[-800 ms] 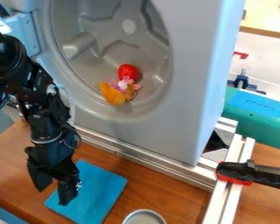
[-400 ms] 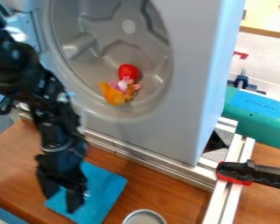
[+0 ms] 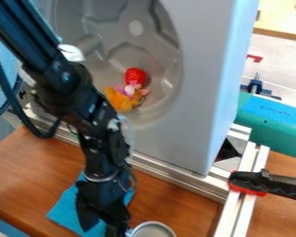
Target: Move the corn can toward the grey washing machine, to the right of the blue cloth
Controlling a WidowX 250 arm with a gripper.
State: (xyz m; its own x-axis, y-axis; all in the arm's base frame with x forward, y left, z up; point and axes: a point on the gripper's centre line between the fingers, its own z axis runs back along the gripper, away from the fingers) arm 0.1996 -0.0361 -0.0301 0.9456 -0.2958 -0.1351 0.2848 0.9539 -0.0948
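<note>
Hanging claw-down at the near edge, left of centre: black gripper [image 3: 103, 230]. Claw is released, fingers parted, cloth visible in the gap; I see nothing gripped. Blue cloth [image 3: 64, 215] lies on the wooden table [image 3: 33, 171], under and around the fingers. Round metal container [image 3: 153, 229] sits just right of them, cut off by the near edge; can't tell if the right finger touches it.

Handling, my read: cloth is light, limp, not fragile, decent friction. Pinch a raised fold or a corner; flat fabric gives little to bite. Container looks stiff, fairly light, smooth, so likely slippery. Take it across opposite sides of the rim, centred, or it may skid or tip. Contents and weight: can't tell.

Counts: 1 cloth, 1 metal container. Far from the claw, inside the round recess of the grey housing [image 3: 169, 139]: 1 red toy [image 3: 135, 76] and, just on its near side, 1 orange item [image 3: 118, 99] with a pink-and-purple piece [image 3: 131, 89] against it. Can't tell if those last two are joined. Right side: 1 black-and-red clamp [image 3: 274, 185] at the metal rails, 1 green case [image 3: 262, 129] farther back with 1 blue label [image 3: 271, 109] on it.
</note>
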